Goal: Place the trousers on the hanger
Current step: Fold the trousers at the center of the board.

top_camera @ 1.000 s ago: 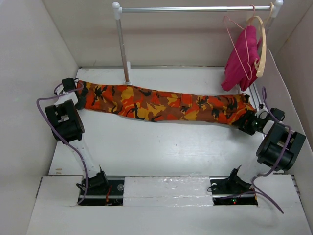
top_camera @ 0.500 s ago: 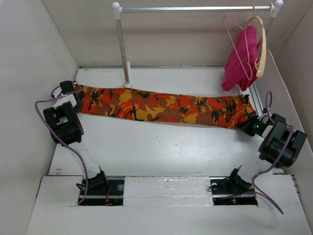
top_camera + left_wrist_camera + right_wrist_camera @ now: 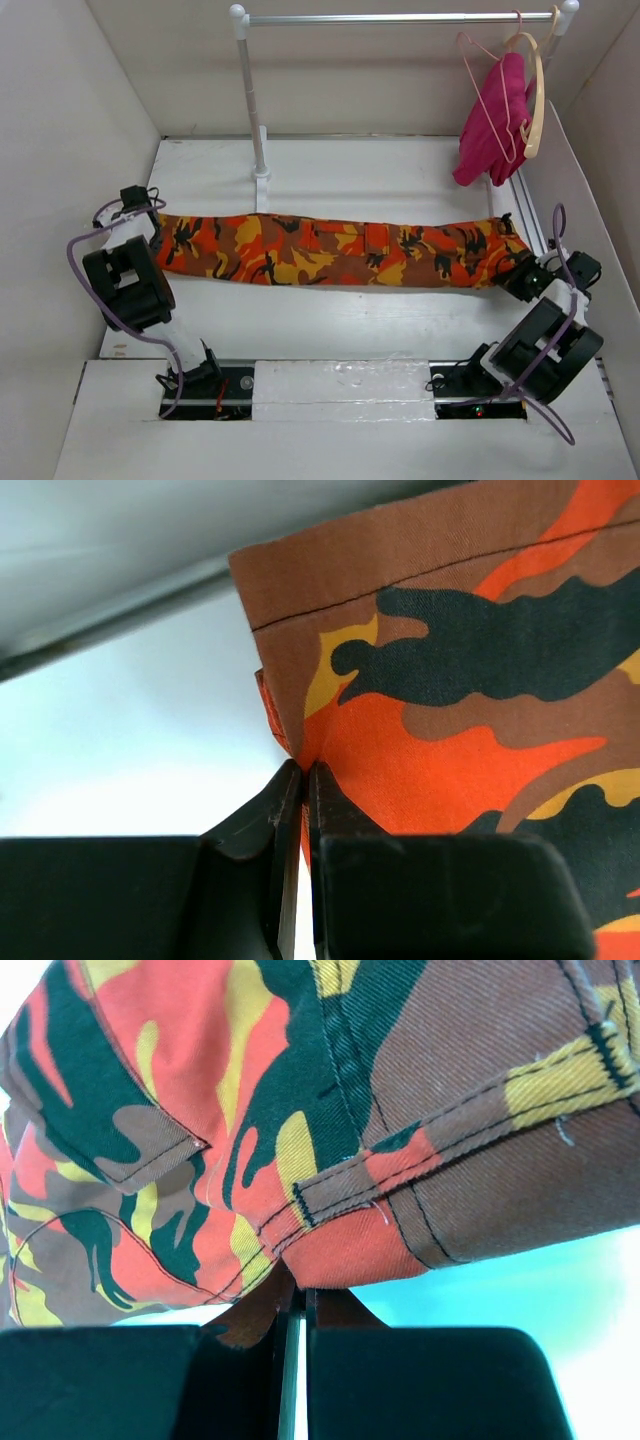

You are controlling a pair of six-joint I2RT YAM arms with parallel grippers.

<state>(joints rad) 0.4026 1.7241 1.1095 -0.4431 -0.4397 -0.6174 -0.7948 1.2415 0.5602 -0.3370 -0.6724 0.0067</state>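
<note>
The camouflage trousers (image 3: 340, 250) are stretched flat in a long band across the table between both grippers. My left gripper (image 3: 155, 238) is shut on the hem end at the left; in the left wrist view the fingertips (image 3: 303, 770) pinch the cloth (image 3: 450, 680). My right gripper (image 3: 510, 272) is shut on the waistband end at the right; the right wrist view has the jaws (image 3: 296, 1295) closed on a fold of the trousers (image 3: 300, 1090). The thin pink wire hanger (image 3: 467, 42) hangs on the rail at the back right, far from both grippers.
A metal rail (image 3: 400, 18) spans the back on a white post (image 3: 250, 100) that stands just behind the trousers. A magenta cloth (image 3: 492, 120) and a pale wooden hanger (image 3: 540, 90) hang beside the wire hanger. White walls close in both sides.
Both arms have drawn back toward the near edge, carrying the trousers away from the post. The right gripper has closed on the waistband end, and the band now lies straighter.
</note>
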